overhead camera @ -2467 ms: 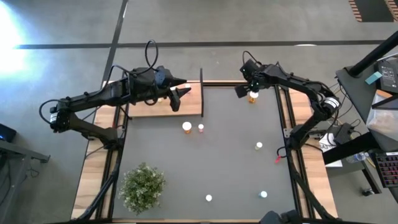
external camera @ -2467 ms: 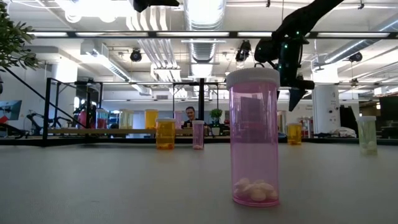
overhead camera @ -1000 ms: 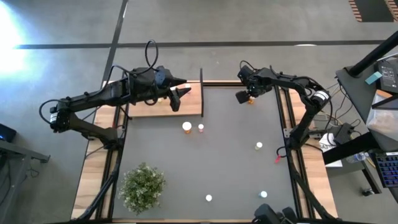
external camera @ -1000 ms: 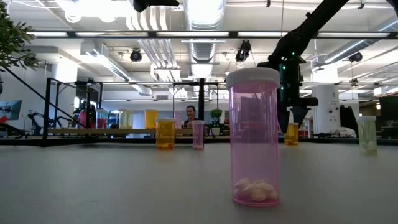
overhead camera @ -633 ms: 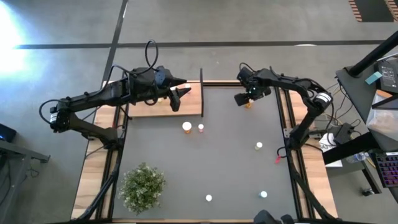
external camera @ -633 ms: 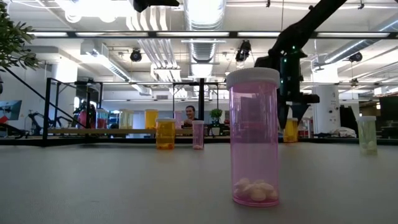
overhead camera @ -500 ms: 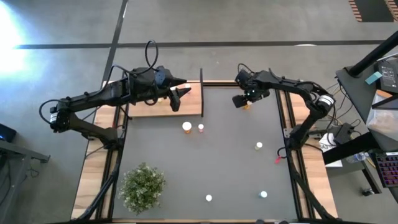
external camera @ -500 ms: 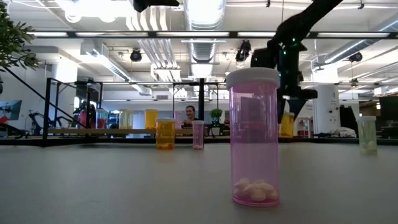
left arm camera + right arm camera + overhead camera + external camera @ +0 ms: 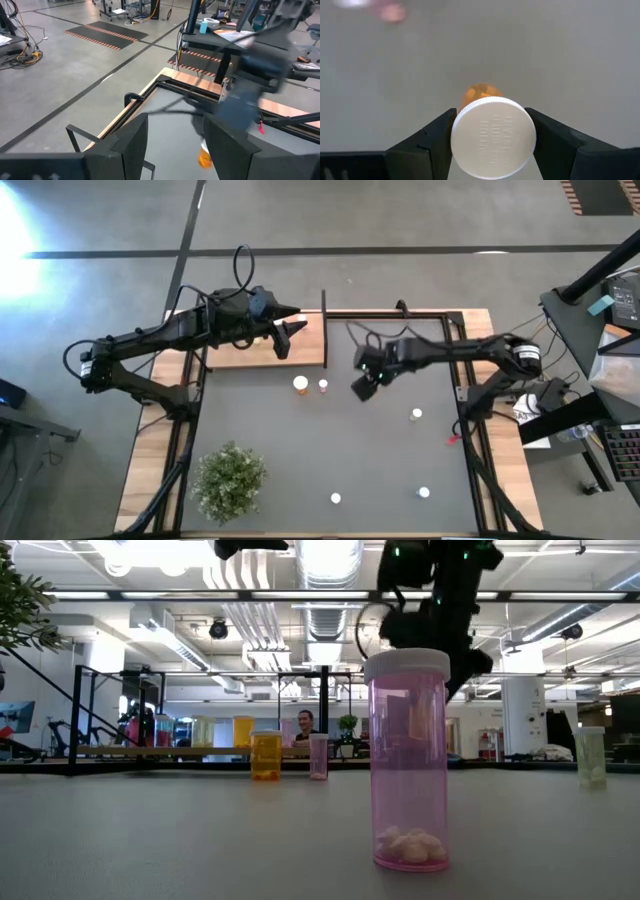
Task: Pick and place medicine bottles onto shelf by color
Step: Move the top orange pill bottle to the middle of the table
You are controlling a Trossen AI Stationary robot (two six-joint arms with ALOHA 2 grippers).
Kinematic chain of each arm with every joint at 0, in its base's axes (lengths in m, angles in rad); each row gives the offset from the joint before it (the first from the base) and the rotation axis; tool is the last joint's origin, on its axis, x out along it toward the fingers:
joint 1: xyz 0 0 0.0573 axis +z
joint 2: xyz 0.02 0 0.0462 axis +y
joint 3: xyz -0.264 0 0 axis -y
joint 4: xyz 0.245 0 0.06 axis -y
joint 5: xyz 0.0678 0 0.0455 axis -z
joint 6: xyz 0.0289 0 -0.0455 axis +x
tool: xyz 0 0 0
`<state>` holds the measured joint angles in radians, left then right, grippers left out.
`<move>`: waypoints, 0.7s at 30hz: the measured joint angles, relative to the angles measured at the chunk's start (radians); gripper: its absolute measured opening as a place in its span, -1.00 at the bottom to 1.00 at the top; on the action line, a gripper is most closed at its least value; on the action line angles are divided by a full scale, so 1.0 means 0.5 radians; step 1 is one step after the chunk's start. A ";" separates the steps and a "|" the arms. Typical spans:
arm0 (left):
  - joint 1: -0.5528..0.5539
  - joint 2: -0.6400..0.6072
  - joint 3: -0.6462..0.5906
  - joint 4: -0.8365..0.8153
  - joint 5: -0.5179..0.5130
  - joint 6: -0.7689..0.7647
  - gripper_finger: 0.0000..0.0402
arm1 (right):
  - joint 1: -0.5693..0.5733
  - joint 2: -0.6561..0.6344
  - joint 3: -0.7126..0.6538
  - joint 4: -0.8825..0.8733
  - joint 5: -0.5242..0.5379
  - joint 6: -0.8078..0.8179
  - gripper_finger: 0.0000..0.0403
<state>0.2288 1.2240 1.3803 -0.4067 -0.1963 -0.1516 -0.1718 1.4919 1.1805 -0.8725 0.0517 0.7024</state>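
My right gripper (image 9: 362, 383) is over the table's middle, low above it, as the low view (image 9: 440, 610) shows. It is shut on an orange medicine bottle with a white cap (image 9: 493, 136). My left gripper (image 9: 289, 330) waits open and empty over the right end of the light-wood shelf (image 9: 250, 352); its two fingers stand apart in the left wrist view (image 9: 175, 145). An orange bottle (image 9: 300, 384) and a small pink bottle (image 9: 323, 386) stand on their bases just in front of the shelf. A large pink bottle (image 9: 408, 760) stands near the low camera. My right gripper pinches the rim of the orange bottle's white cap (image 9: 459, 131) between its two fingers, one on each side. The fingers point down from above. The bottle hangs upright below them, its orange body (image 9: 479, 92) under the cap, lifted clear of the table.
White-capped bottles stand at the right (image 9: 416, 415) and near the front edge (image 9: 335, 499), (image 9: 424, 493). A small red thing (image 9: 447, 437) lies at the right rim. A green plant (image 9: 230, 478) stands at the front left. A black rod (image 9: 323, 320) rises at the shelf's right end.
My right gripper, shut on the orange bottle at the table's far right, has lifted it off the table. It has carried the bottle toward the left and near edges, to above the table's middle. The bottle stays upright.
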 joint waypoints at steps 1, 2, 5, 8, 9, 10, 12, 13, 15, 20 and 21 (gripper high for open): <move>0.000 0.000 0.000 0.000 0.000 -0.001 -0.13 | 0.059 0.001 0.016 0.024 0.000 0.029 0.06; 0.000 0.000 0.000 0.000 0.000 -0.008 -0.13 | 0.112 0.001 0.032 0.055 0.001 0.061 0.06; 0.000 0.000 0.000 -0.002 0.004 -0.105 -0.13 | 0.236 0.001 0.084 0.177 0.071 0.196 0.06; 0.000 0.000 0.000 -0.006 0.011 -0.121 -0.13 | 0.327 0.002 0.128 0.254 0.145 0.311 0.06; 0.000 0.000 0.000 -0.006 0.011 -0.121 -0.13 | 0.350 0.004 0.145 0.264 0.173 0.363 0.06; 0.000 0.000 0.000 -0.008 0.011 -0.122 -0.13 | 0.369 0.010 0.163 0.262 0.204 0.422 0.06; -0.004 -0.001 0.000 -0.027 0.014 -0.166 -0.13 | 0.397 0.030 0.202 0.261 0.234 0.504 0.06; -0.005 -0.002 0.000 -0.059 0.018 -0.193 -0.13 | 0.410 0.044 0.221 0.260 0.253 0.525 0.06; -0.006 -0.008 0.000 -0.154 0.040 -0.211 -0.13 | 0.432 0.096 0.270 0.262 0.269 0.563 0.06; -0.017 -0.028 -0.001 -0.363 0.063 -0.247 -0.13 | 0.494 0.308 0.433 0.242 0.266 0.604 0.07; -0.017 -0.033 -0.002 -0.379 0.064 -0.263 -0.13 | 0.498 0.350 0.473 0.219 0.263 0.604 0.07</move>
<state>0.2201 1.2078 1.3794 -0.5962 -0.1640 -0.2831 0.0771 1.6668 1.4170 -0.7628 0.1831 1.0042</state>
